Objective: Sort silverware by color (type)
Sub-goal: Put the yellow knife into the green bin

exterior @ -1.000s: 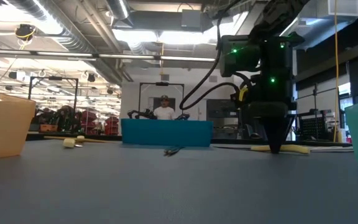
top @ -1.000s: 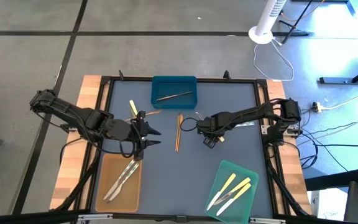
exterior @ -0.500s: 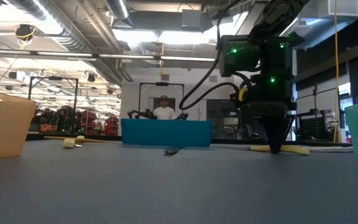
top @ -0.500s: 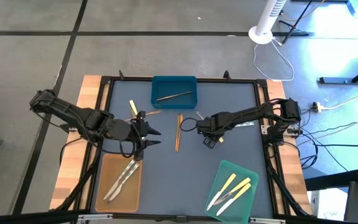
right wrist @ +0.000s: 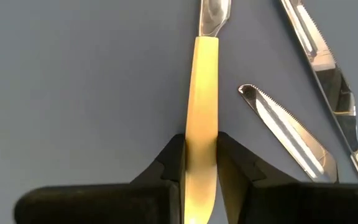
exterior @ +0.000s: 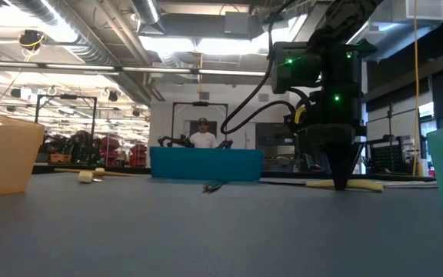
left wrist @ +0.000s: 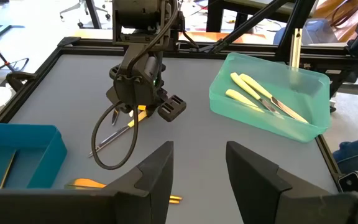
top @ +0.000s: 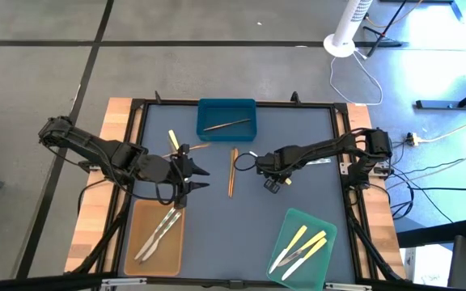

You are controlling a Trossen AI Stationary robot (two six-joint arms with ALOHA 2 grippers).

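Between our right gripper's (right wrist: 201, 158) fingertips lies the yellow-handled utensil (right wrist: 202, 118), flat on the mat (right wrist: 73, 81), jaws clamped on its handle. We should lift straight, clearing the knives (right wrist: 288, 134) just beside. Left gripper (left wrist: 197, 165) waits, spread, empty.

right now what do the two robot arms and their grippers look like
Both arms are black and jointed. The left gripper ends in two pointed black fingers with angular, wedge-like shapes. The right gripper has a looping black cable hanging beside it, and green indicator lights glow on its housing.
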